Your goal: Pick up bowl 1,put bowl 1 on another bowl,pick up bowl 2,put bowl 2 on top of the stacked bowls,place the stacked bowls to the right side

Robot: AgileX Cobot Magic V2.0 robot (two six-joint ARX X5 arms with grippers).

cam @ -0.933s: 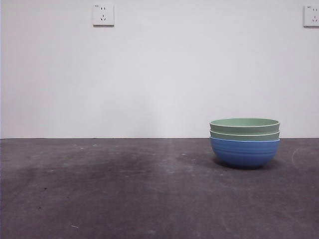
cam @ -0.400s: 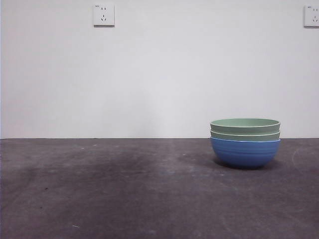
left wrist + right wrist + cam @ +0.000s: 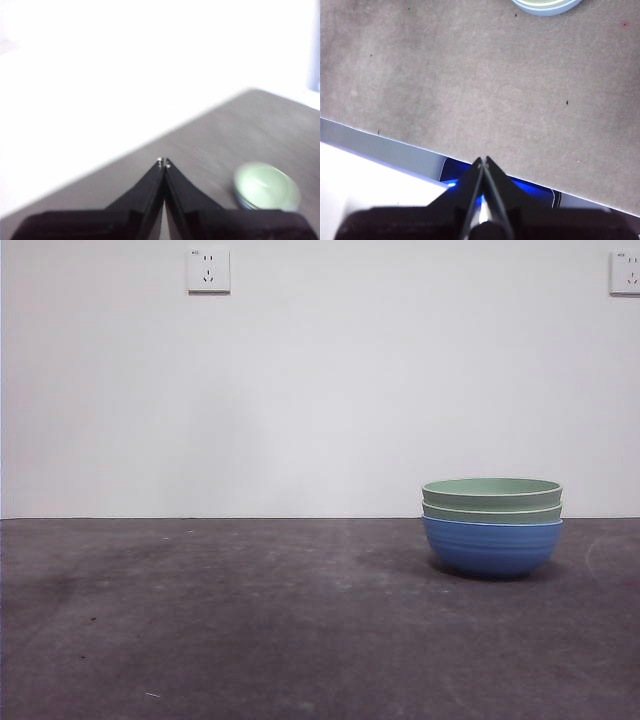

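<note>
Stacked bowls (image 3: pixel 491 525), two pale green nested in the blue bowl (image 3: pixel 491 547), sit at lower right of the front frame on my bench (image 3: pixel 250 620); my left gripper (image 3: pixel 163 162) and right gripper (image 3: pixel 483 160), both closed and empty, risk toppling them only by reaching back in.
</note>
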